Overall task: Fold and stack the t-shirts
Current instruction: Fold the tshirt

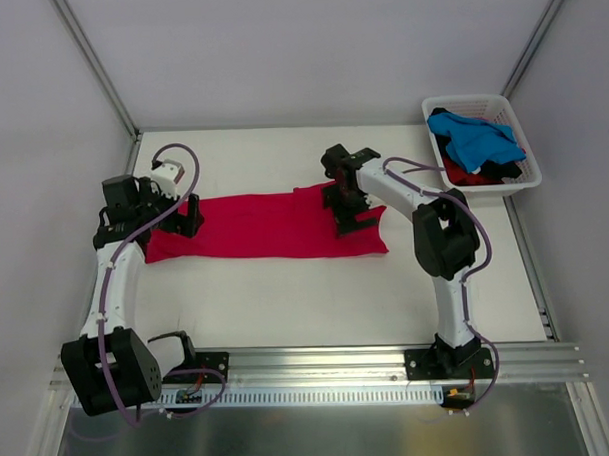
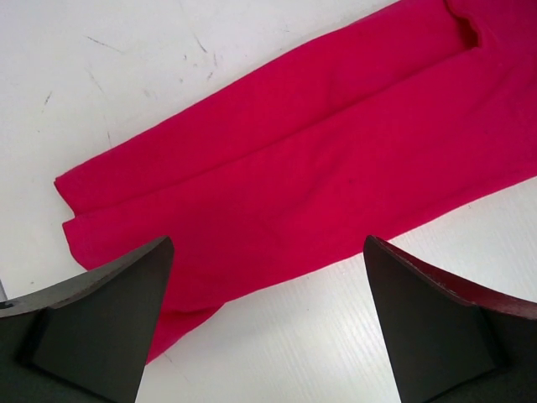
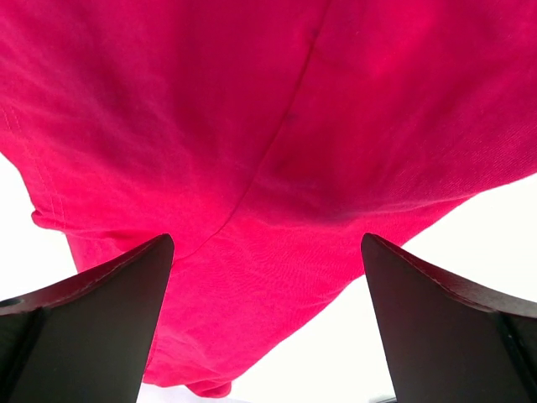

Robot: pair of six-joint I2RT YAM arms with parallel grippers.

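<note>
Basket (image 1: 467, 102) holds a blue t-shirt (image 1: 472, 140) atop other t-shirts (image 1: 493, 171).

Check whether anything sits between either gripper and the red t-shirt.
Nothing visible does. The left gripper and right gripper hang open over the red t-shirt, one at each end.

top external: fixed, high over the near edge, looks down on the whole table (image 1: 287, 299). left wrist: close, angled down at the red shirt (image 2: 319, 185), which runs lower left to upper right of frame. right wrist: closer, shirt fills frame. all three share that shirt.
</note>
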